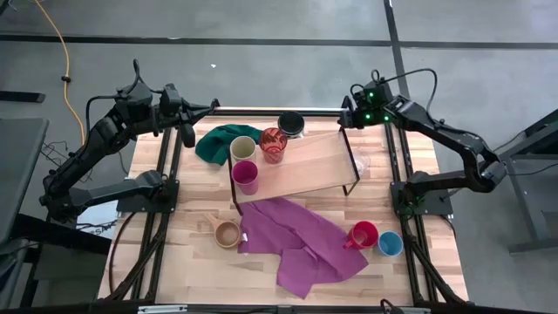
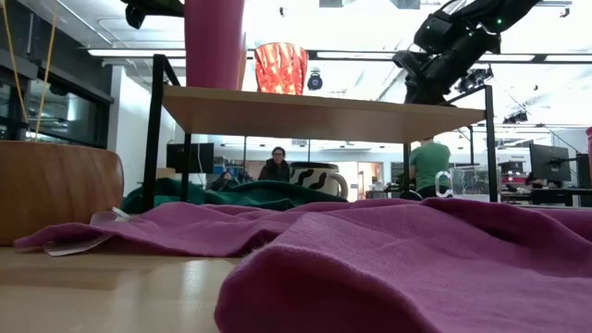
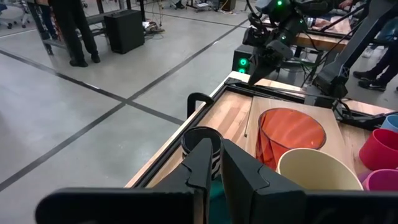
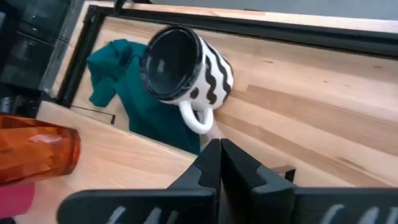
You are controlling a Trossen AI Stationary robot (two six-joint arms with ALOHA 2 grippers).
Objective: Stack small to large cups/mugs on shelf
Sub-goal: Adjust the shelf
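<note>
- Grey concrete floor with dark lines surrounds the slatted table (image 1: 174, 270); a yellow cable (image 1: 54, 35) runs at 11 o'clock of the high view.
- No brand, label or writing can be read anywhere.
- On the table the shelf (image 1: 305, 166) stands near centre, tilted in plan, with black legs.
- On its 9 o'clock end: cream cup (image 1: 242, 147), red cup (image 1: 273, 144) just beside it, magenta cup (image 1: 245, 176) at 6 o'clock of the cream one.
- Striped mug (image 1: 290, 124) sits on the table at the shelf's 12 o'clock edge, next to a green cloth (image 1: 216, 141).
- A purple cloth (image 1: 301, 240) spreads at 6 o'clock of the shelf; wooden cup (image 1: 227, 233) at its 9 o'clock side, red mug (image 1: 363, 235) and blue cup (image 1: 390, 243) touching at its 3 o'clock side.
- Left gripper (image 1: 212, 107) hovers at the table's far left corner, fingers (image 3: 205, 163) nearly together, holding nothing.
- Right gripper (image 1: 344, 118) hovers at the far right corner, fingers (image 4: 214, 162) pressed together, empty.
- The low view shows the room behind: ceiling lights, monitors, a seated person (image 2: 275, 166) and one in a green shirt (image 2: 428, 165), plus a clear glass cup (image 2: 449, 183) past the cloth.
- Only the left wrist view shows legs of a person (image 3: 71, 31) standing on the floor.
- The right wrist view shows the striped mug's dark inside and white handle (image 4: 196, 118).
</note>
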